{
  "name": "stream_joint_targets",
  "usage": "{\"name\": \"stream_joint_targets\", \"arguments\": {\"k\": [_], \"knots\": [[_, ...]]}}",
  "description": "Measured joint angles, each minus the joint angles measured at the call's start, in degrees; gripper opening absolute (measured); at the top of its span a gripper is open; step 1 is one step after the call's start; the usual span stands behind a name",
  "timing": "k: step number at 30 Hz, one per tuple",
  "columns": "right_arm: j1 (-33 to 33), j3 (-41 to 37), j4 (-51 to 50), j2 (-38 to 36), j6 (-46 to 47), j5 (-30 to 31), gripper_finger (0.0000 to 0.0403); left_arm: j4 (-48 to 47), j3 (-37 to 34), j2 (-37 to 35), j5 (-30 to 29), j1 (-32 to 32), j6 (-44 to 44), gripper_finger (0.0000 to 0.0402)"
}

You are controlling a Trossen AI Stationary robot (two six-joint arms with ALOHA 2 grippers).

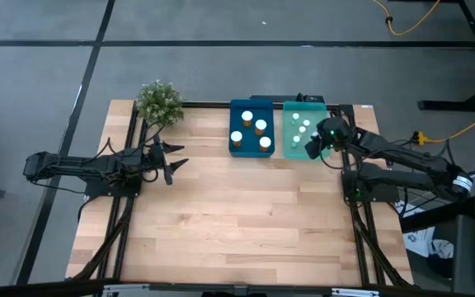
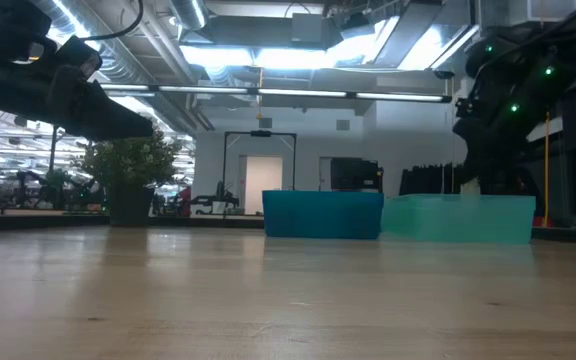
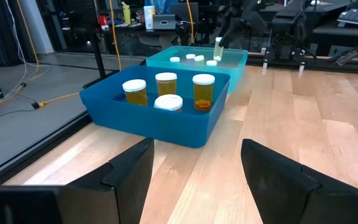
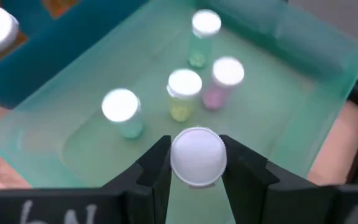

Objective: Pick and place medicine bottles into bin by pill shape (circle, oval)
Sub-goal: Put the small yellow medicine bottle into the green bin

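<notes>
My right gripper [image 1: 313, 147] is over the near right part of the teal-green bin [image 1: 291, 148], shut on a small pale bottle with a white cap [image 4: 197, 155]. Several small white-capped bottles [image 4: 184, 84] stand on the floor of that bin. The dark blue bin [image 1: 239, 148] beside it holds several amber bottles [image 3: 203, 90], standing upright. My left gripper [image 1: 174, 161] is open and empty at the table's left, near the potted plant. My right gripper pinches the small bottle between its two fingers [image 4: 157, 165], on opposite sides at its white cap [image 4: 197, 140]. The fingers come from above, pointing down. The bottle is upright below them [image 3: 218, 48], inside the teal-green bin's outline, higher than the bottles standing there.
A small green potted plant [image 1: 159, 101] stands at the table's far left corner. The two bins sit side by side at the far edge. Bare wooden tabletop [image 1: 246, 214] spreads across the middle and near side. Cables and stands lie beyond the table's right edge.
</notes>
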Motion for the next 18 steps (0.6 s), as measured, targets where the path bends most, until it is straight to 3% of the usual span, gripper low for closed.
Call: {"name": "stream_joint_targets", "arguments": {"k": [8,18], "knots": [[-2.8,-3.7,8.8,4.5,0.3,-4.1,0.0122,0.0,0.0,0.0,0.0,0.0,0.0,0.0234],[-3.7,-3.7,14.0,13.6,0.1,-4.2,0.0122,0.0,0.0,0.0,0.0,0.0,0.0,0.0234]]}}
